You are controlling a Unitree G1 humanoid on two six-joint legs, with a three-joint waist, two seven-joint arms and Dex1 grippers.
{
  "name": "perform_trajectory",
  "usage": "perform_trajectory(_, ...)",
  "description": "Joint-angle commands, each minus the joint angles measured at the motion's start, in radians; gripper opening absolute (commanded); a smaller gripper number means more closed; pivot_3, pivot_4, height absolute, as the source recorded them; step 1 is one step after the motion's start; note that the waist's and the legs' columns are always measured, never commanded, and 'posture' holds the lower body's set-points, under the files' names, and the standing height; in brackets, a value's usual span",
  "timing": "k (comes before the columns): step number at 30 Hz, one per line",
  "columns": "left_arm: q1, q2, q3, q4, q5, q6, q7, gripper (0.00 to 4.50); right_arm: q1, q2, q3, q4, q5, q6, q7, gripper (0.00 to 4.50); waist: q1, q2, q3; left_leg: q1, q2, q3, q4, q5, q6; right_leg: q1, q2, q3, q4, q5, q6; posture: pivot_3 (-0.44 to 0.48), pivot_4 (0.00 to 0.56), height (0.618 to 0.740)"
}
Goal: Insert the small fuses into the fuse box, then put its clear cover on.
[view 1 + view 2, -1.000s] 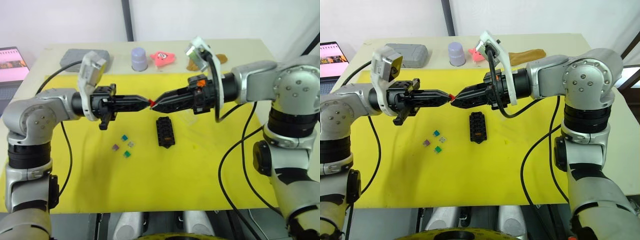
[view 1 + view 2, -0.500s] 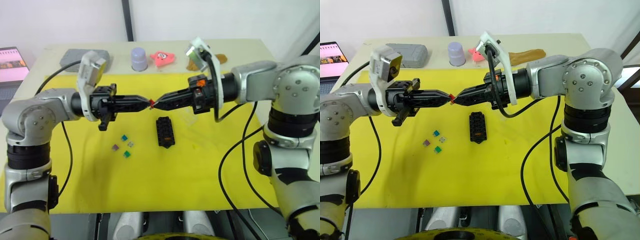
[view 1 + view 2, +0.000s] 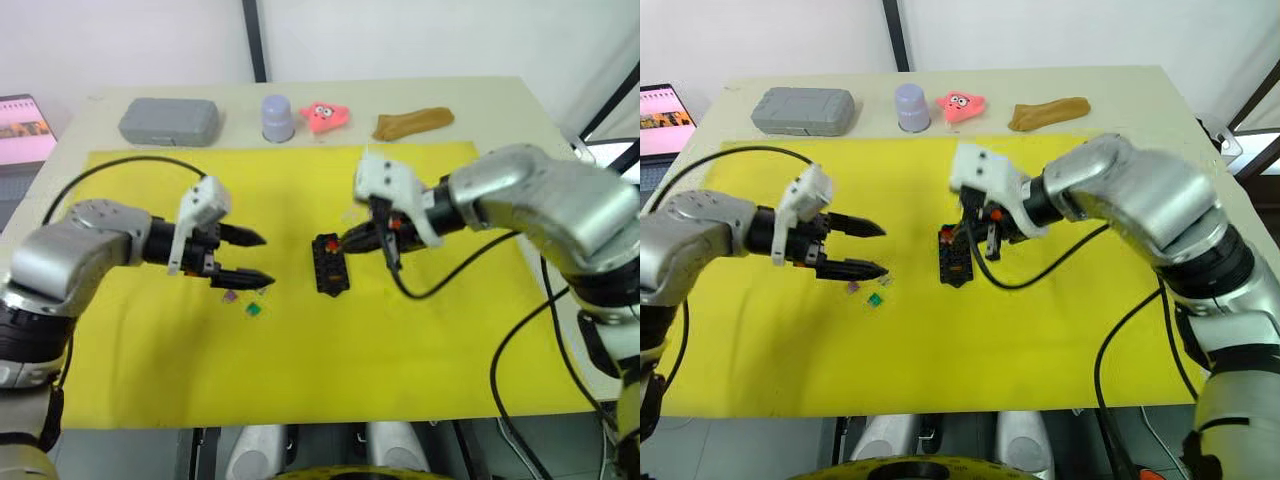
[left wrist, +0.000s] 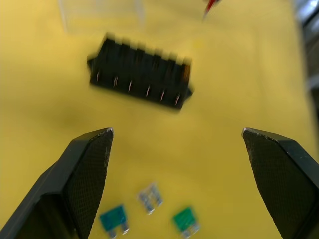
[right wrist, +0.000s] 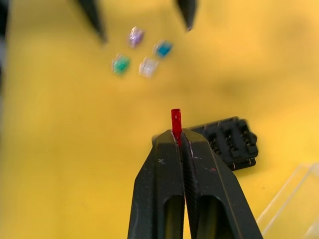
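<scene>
On a yellow mat [image 3: 300, 370] spread over the counter [image 3: 500, 100], the right tool [image 5: 178, 134] pinches a red fuse [image 5: 175, 119] between fingers pressed together, the fuse standing out past the tips. It hangs well above the mat, not yet right over the black fuse box [image 3: 329, 264], which lies flat near the mat's middle with its slots facing up.

Across from it, the left tool [image 3: 254, 258] hovers low with its fingers spread wide, tips pointing toward the fuse box. Beneath and just beside those tips lie the loose fuses in a tight cluster: a teal fuse [image 4: 113, 218], a grey fuse [image 4: 150, 196], a green fuse [image 4: 185, 219] and a purple fuse [image 5: 135, 36], all on the mat and apart from the fuse box.

The clear cover [image 4: 99, 15] rests on the mat just beyond the fuse box, on the right arm's side.

Along the counter's far edge, off the mat, sit a grey case [image 3: 168, 120], a lavender cup [image 3: 278, 117], a pink toy [image 3: 325, 116] and a tan piece [image 3: 412, 122]. A laptop screen [image 3: 25, 115] glows at the left.
</scene>
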Motion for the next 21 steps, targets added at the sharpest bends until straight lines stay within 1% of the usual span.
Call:
perform_trajectory(1,0.021,-0.004,-0.040,-0.003,0.120,-0.146,0.004,4.48,-0.043,-0.019,0.060,0.001,-0.118,-0.080,0.058,0.00,0.001,0.000,0.000,0.000,0.000,0.000,0.000,0.000,0.000,0.000,0.000,0.000,0.000,0.000,0.000,0.000,0.150,0.731)
perform_trajectory(2,0.031,-0.007,-0.048,0.000,0.141,-0.176,0.000,4.48,-0.056,-0.029,0.095,0.003,-0.162,-0.106,0.084,0.00,0.001,0.000,0.000,0.000,0.000,0.000,0.000,0.000,-0.001,0.000,-0.001,0.000,0.000,0.000,0.000,0.000,0.150,0.731)
perform_trajectory(4,0.046,-0.026,-0.059,0.000,0.166,-0.203,0.007,4.48,-0.062,-0.023,0.119,0.017,-0.201,-0.119,0.109,0.00,0.002,0.000,0.000,0.000,0.000,0.000,0.000,0.001,-0.001,0.000,-0.001,0.000,0.000,0.000,0.000,0.000,0.150,0.731)
perform_trajectory(12,0.040,-0.123,-0.053,0.005,0.216,-0.235,0.048,4.48,-0.080,0.036,0.144,0.042,-0.290,-0.121,0.171,0.00,0.002,0.000,0.000,-0.001,0.000,-0.001,0.000,0.001,-0.001,0.000,-0.001,0.000,0.000,0.000,0.000,0.000,0.150,0.731)
perform_trajectory(21,0.023,-0.174,-0.066,0.021,0.263,-0.241,0.061,4.48,-0.080,0.086,0.157,0.076,-0.361,-0.117,0.196,0.00,0.002,0.000,0.000,0.000,0.000,-0.001,0.000,0.002,-0.003,0.000,-0.001,-0.001,0.000,0.000,0.000,0.000,0.150,0.731)
